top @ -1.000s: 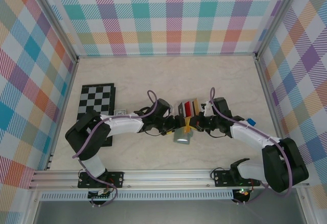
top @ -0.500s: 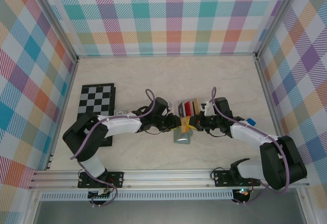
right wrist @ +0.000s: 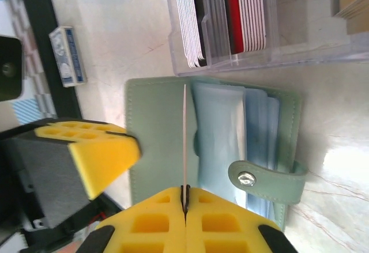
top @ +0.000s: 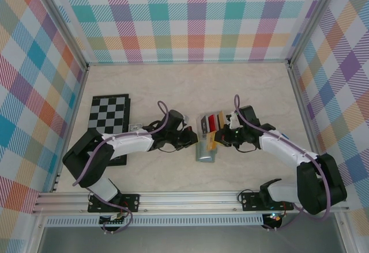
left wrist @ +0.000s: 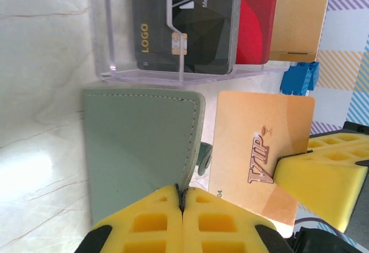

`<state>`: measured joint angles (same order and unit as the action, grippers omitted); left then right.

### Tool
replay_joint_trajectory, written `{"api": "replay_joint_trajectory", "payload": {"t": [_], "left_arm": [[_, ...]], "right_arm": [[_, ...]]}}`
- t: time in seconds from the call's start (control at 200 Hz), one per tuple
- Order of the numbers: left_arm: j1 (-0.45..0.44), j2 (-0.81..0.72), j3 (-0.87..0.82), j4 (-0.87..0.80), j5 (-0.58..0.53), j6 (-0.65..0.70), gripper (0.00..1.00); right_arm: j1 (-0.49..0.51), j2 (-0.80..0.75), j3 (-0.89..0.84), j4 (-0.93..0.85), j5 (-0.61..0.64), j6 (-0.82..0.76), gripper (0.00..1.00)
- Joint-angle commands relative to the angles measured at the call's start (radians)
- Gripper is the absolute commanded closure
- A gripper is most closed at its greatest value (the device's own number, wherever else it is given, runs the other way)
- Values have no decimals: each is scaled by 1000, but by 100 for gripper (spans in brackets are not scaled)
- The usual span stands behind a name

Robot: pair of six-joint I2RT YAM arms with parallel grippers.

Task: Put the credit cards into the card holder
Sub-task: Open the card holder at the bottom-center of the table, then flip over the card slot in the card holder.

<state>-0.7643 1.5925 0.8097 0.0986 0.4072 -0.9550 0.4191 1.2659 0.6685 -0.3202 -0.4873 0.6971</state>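
Note:
The sage-green card holder (right wrist: 155,138) lies open on the table, its pale blue slot pockets (right wrist: 222,138) facing up and its snap strap (right wrist: 271,178) off to one side. My left gripper (left wrist: 181,192) is shut on the edge of its cover (left wrist: 138,149). My right gripper (right wrist: 185,191) is shut on an orange-tan credit card (left wrist: 259,149) marked VIP, held on edge just above the holder (top: 204,155). More credit cards, black (left wrist: 184,22), red (left wrist: 256,22) and tan (left wrist: 297,17), stand in the clear tray (top: 210,121) right behind the holder.
A chessboard (top: 109,114) lies at the left, with a small blue-and-white box (right wrist: 66,57) near its edge. A blue block (left wrist: 297,77) sits to the right of the tray. Both arms meet at the table's centre, and open tabletop stretches behind the tray.
My left gripper has closed onto the card holder's cover. The right gripper, still gripping the orange-tan card, has shifted slightly over the holder.

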Motion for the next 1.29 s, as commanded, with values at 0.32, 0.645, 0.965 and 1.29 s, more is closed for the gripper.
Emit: {"api": "replay_joint_trajectory", "payload": {"t": [0.32, 0.645, 0.965, 1.29], "left_arm": [[74, -99, -75, -191, -16, 78, 100], [86, -109, -107, -267, -54, 144, 100], [86, -99, -156, -227, -82, 108, 100], [77, -54, -164, -147, -47, 84, 100]], "right_arm": [[52, 71, 72, -224, 265, -94, 95], [52, 90, 95, -330, 357, -114, 95], [64, 100, 104, -432, 487, -127, 97], [89, 30, 74, -346, 416, -145, 97]]}}
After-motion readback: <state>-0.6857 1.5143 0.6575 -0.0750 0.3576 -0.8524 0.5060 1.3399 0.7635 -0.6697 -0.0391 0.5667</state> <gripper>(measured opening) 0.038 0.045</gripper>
